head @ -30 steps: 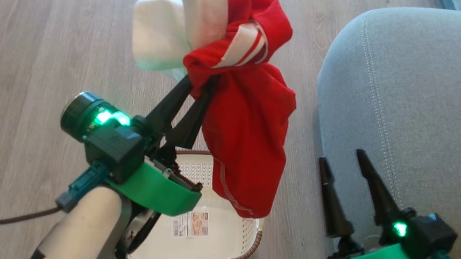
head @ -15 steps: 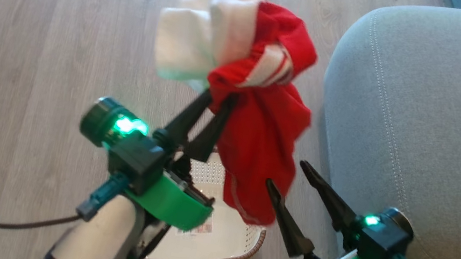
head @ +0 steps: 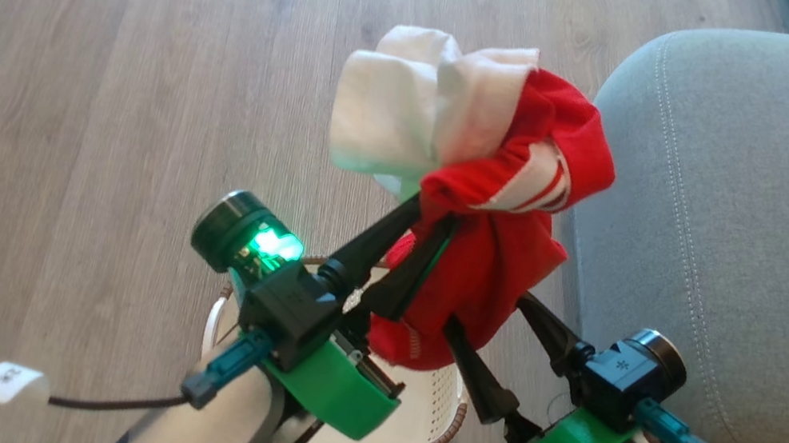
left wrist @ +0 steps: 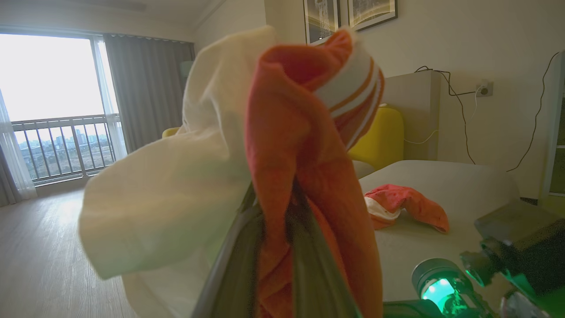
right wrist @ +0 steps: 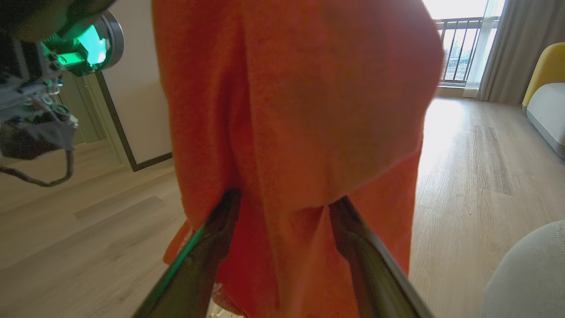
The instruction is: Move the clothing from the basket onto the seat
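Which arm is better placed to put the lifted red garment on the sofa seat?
Right, probably: the left gripper is shut on the soft red and white fabric garment; the right gripper stands open around its hanging part.

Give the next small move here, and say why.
Probably close the right gripper: its open jaws straddle the hanging lower part of the soft red-and-white fabric garment, which the left gripper holds pinched above the cream perforated plastic basket.

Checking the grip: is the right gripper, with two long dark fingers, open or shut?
Open. The right gripper has its fingers apart, either side of the red fabric garment that the left gripper holds.
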